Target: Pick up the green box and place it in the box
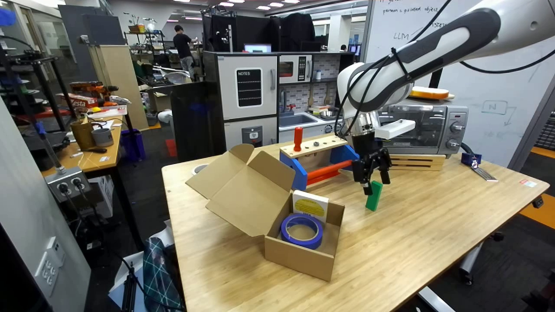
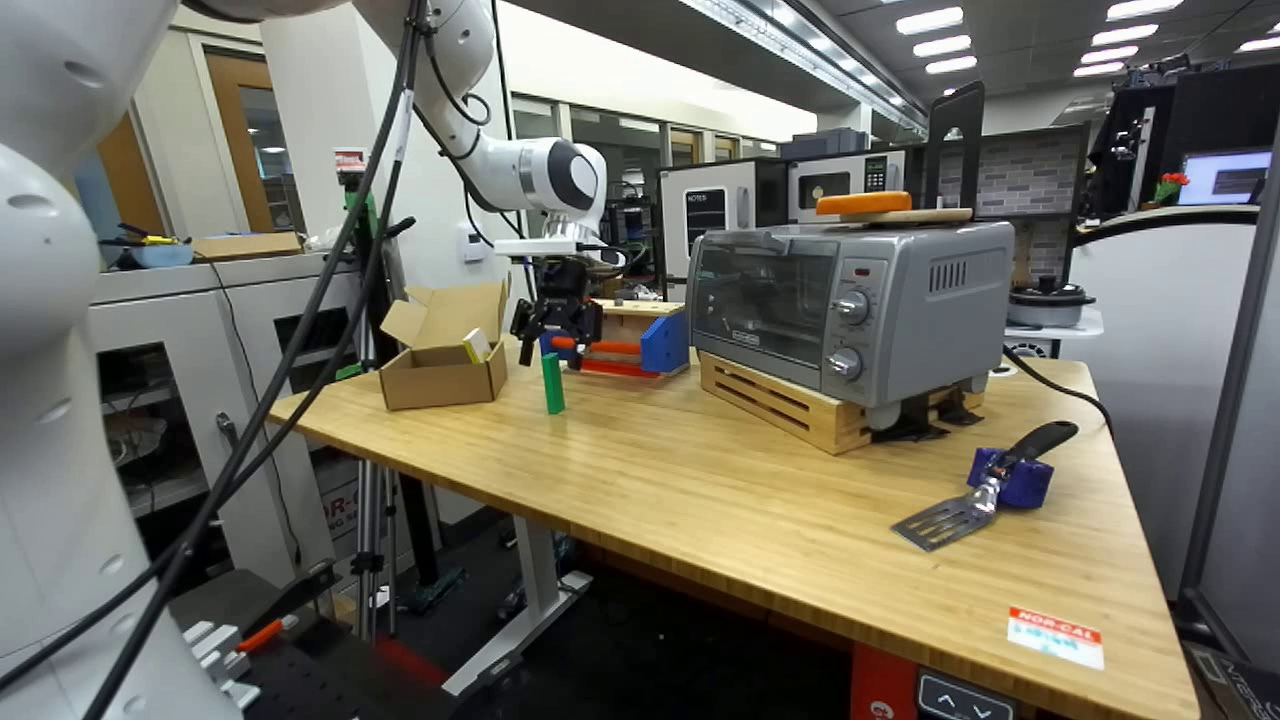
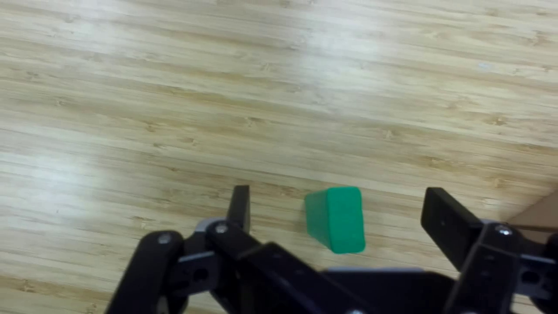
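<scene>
Green block (image 2: 554, 385) upright on table (image 1: 412, 225). Near block: cardboard box (image 1: 299, 260), standing open, and toolbox (image 1: 329, 169). Gripper (image 3: 338, 200) close to block's top, 2 fingers (image 3: 449, 229) spread wide, block between them in wrist view.

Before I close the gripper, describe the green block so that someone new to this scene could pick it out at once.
On the wooden table, find the open cardboard box with a blue tape roll inside. Outside that box, right by the open gripper, the small green block stands upright on the wood. Unlike the brown box and the blue-sided toolbox, it shows plain bright green.
</scene>
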`<state>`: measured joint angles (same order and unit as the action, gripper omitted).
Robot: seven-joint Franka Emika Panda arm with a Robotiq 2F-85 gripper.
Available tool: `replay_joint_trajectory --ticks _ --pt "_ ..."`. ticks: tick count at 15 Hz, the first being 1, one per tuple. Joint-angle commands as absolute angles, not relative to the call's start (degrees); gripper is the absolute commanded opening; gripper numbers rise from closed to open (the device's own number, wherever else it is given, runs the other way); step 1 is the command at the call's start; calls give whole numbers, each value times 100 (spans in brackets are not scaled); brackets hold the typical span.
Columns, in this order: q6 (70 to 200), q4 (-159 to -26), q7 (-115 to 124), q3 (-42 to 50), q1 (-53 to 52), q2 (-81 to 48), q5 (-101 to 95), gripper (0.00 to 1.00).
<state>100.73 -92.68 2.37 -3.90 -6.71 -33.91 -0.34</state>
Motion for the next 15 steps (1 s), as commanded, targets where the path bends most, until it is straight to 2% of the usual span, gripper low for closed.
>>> replay_joint_trajectory --ticks 1,6,9,11,12,13,15 --pt "9769 -9023 100 -409 -627 -3534 10 100" --pt "9678 -8986 105 -402 -622 -3607 6 98" --pt "9618 -8947 90 -406 -622 -3649 9 79" --pt "9592 -8929 82 -407 -621 -3659 9 76" --pt "9576 -8920 68 -412 -617 -3662 17 68" --pt "9568 -8915 55 -415 -616 -3664 20 50" --pt "9547 -8913 41 -416 -615 -3664 23 37"
